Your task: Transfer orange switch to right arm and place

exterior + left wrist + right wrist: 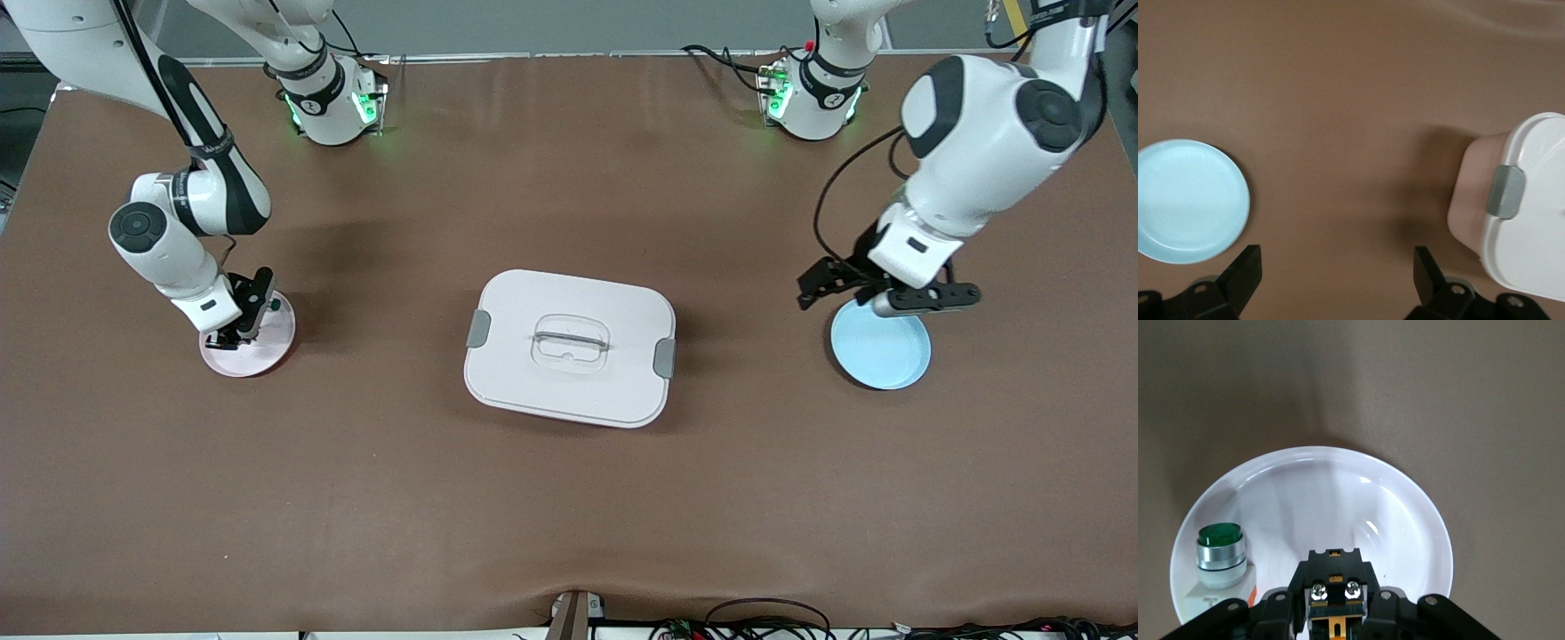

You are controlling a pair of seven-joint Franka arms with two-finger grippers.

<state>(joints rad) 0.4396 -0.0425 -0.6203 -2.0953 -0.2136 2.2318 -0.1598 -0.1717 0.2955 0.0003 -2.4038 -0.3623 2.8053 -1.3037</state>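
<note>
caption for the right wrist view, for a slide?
Right gripper shut on the orange switch over a white plate that holds a green-capped part.

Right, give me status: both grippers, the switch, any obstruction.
Right gripper shut on orange switch, over pink plate. Left gripper open, empty, over blue plate. Green-capped part on pink plate beside the switch.

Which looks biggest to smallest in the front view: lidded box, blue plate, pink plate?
1. Lidded box, clearly largest.
2. Blue plate and pink plate: about alike; each is partly covered by a gripper, so no ranking.
</note>
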